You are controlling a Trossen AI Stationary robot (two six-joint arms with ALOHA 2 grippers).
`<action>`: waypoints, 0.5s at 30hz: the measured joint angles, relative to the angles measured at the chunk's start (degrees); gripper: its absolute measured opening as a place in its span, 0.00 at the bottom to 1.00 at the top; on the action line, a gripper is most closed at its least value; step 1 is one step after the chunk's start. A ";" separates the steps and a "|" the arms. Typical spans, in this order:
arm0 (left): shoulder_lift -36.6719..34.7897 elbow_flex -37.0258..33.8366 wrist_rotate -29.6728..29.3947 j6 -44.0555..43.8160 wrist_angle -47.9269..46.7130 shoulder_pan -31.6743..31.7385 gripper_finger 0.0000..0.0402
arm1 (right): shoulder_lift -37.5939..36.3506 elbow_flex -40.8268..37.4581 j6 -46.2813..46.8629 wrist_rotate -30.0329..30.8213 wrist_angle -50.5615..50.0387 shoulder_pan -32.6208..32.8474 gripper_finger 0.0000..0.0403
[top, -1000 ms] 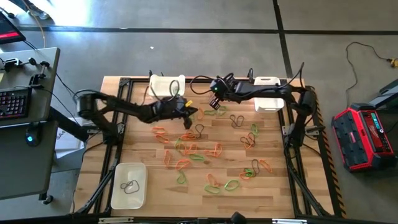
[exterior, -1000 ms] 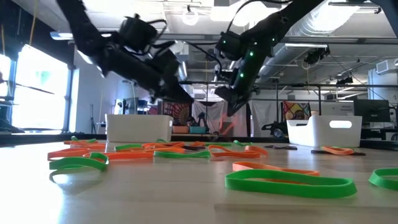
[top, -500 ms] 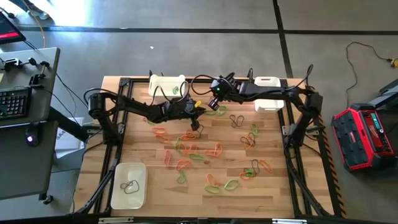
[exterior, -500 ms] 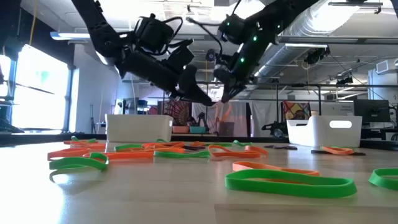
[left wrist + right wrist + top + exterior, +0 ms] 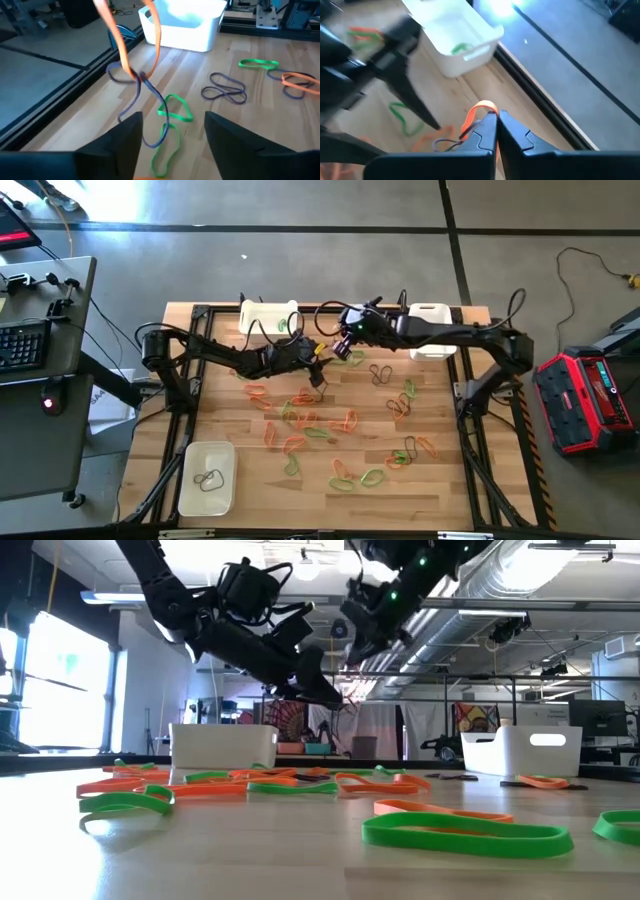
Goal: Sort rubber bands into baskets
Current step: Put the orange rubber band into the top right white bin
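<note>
My right gripper (image 5: 496,114) hangs above the table's far middle, shut on an orange rubber band (image 5: 152,35). A dark band (image 5: 150,90) is tangled into that orange band lower down. My left gripper (image 5: 172,117) stands open just left of the tangle, with a finger on either side of it. It touches nothing. Three white baskets stand on the table: far left (image 5: 268,316), far right (image 5: 428,330) and near left (image 5: 207,477). Many loose green, orange and dark bands (image 5: 310,425) lie on the boards. My right gripper pinches the top of the orange band's loop (image 5: 481,107) between its two fingertips, coming slanting down from the table's right. The loop hangs below the fingers as two strands, with the dark band caught in its lower end (image 5: 140,76).
The far-left basket holds a green band (image 5: 459,48). The near-left basket holds a dark one (image 5: 208,478). Loose bands (image 5: 400,395) are scattered from the table's middle toward its right and near sides. A black metal frame (image 5: 470,395) runs along the table's edges.
My left gripper moved toward the table's right, then opened and let go of the bands. My right gripper has risen, drawing the orange band up with the dark band trailing from it.
</note>
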 joint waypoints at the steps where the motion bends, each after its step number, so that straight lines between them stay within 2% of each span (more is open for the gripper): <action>1: 0.00 0.00 -0.02 -0.27 0.09 -0.10 0.54 | -0.37 0.00 -0.01 0.00 0.48 0.37 0.00; 4: 0.00 0.00 -0.88 -0.38 1.53 -0.67 0.57 | -1.13 0.00 -0.30 0.02 1.79 1.24 0.00; 8: -0.02 0.00 -7.25 -0.34 2.31 -1.17 0.58 | -1.36 0.02 -0.63 0.02 2.70 2.08 0.00; 10: -0.02 0.00 -8.38 -0.36 2.23 -1.11 0.57 | -1.38 0.02 -0.63 0.02 2.80 2.31 0.00; 13: -0.02 0.00 -8.51 0.53 1.98 -1.17 0.50 | -1.38 0.02 -1.07 0.02 2.57 2.36 0.00; 15: -0.13 0.00 -8.52 2.15 0.97 -1.69 0.41 | -1.38 0.02 -1.07 0.02 1.67 2.32 0.00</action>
